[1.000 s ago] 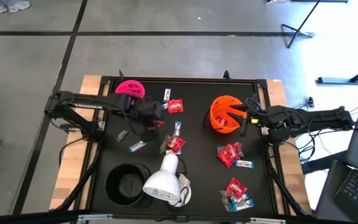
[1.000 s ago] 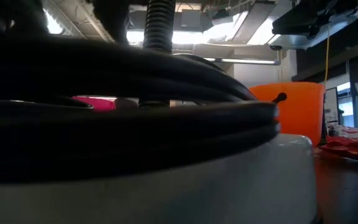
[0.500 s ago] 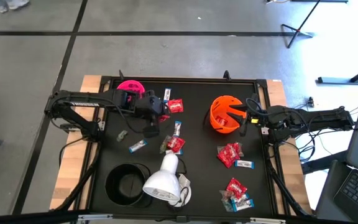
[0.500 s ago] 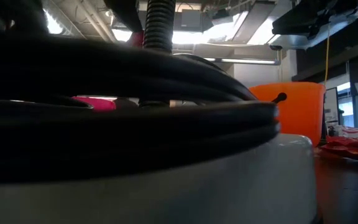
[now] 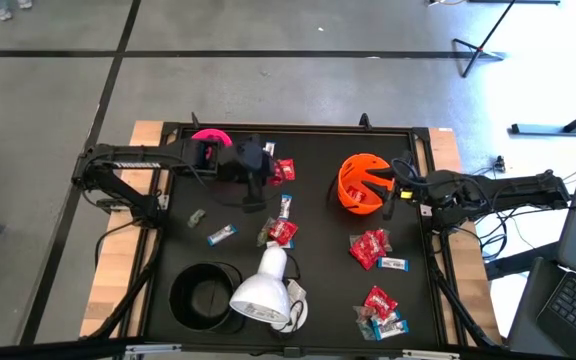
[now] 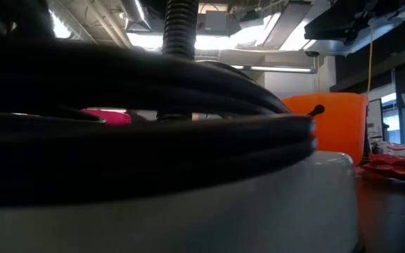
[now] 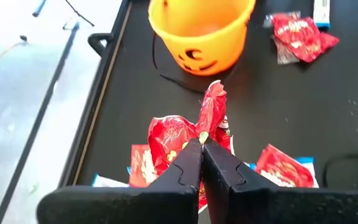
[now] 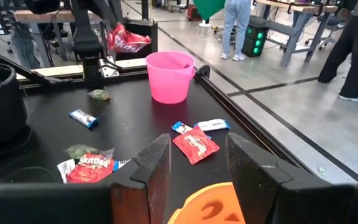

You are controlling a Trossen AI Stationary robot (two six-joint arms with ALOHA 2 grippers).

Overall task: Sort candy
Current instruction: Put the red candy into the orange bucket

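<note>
My left gripper (image 5: 260,170) hovers over the far middle of the table, right of the pink cup (image 5: 211,137), shut on a red crinkly packet (image 7: 174,140). The right wrist view also shows this packet (image 8: 128,40) up in the air. More red packets (image 7: 284,168) lie flat on the table below it. My right gripper (image 8: 197,168) is open and waits beside the orange cup (image 5: 360,184), touching nothing. Loose candy lies flat in the middle (image 5: 282,231) and on the right (image 5: 370,247). My left gripper pinches the red packet between its two fingertips (image 7: 194,158), on a crumpled edge (image 7: 205,135). One twisted end sticks out beyond the tips. The packet is lifted clear of the table (image 8: 128,40) and held out from the fingers.
A black cup (image 5: 206,295) and a white lamp head (image 5: 261,288) sit at the near edge. White-and-blue bars (image 5: 221,235) and a small green piece (image 5: 196,217) lie on the left half. More red packets sit near right (image 5: 380,303). People stand beyond the table (image 8: 235,18).
My left gripper has moved up and toward the far edge, still beside the pink cup, staying shut with the red packet carried clear of the table. The right arm has kept still.
</note>
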